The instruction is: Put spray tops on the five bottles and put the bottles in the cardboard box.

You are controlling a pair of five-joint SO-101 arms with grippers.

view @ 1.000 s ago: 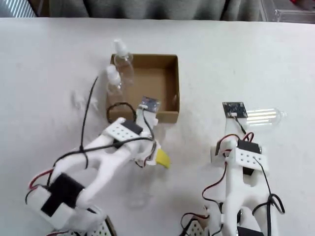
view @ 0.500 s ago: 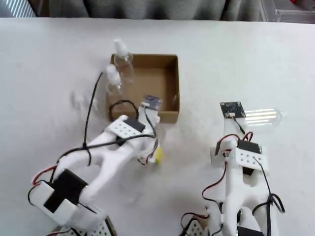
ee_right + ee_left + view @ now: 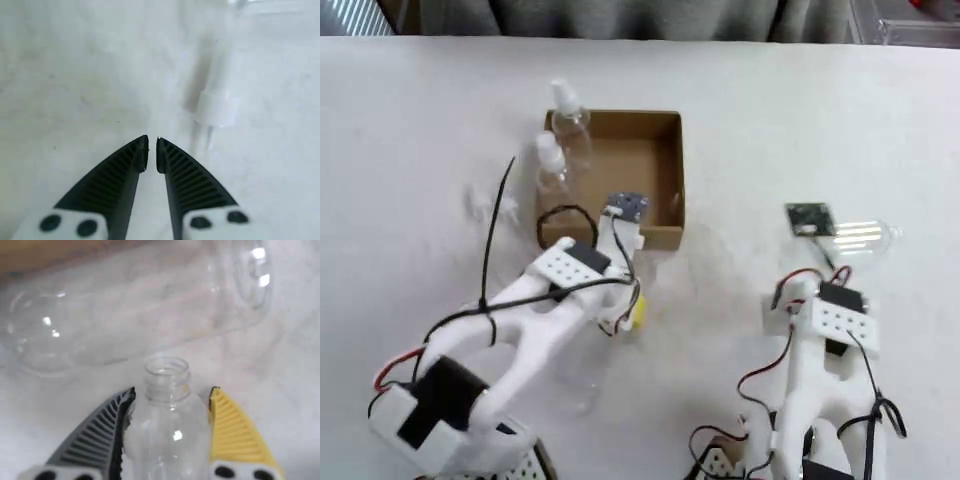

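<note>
Bottle (image 3: 167, 432) (uncapped) in left hand (image 3: 173, 390), second bottle (image 3: 135, 305) lying ahead — box (image 3: 50, 254) beyond.

The cardboard box (image 3: 630, 160) sits on the table (image 3: 820, 110), with two capped bottles at its left wall, one (image 3: 568, 122) behind the other (image 3: 551, 165). Before its near wall the left gripper (image 3: 173, 390) holds an uncapped bottle (image 3: 167, 435); another bottle (image 3: 125, 315) lies crosswise between them. A spray top (image 3: 216, 107) lies beyond the right gripper (image 3: 152, 145)
</note>
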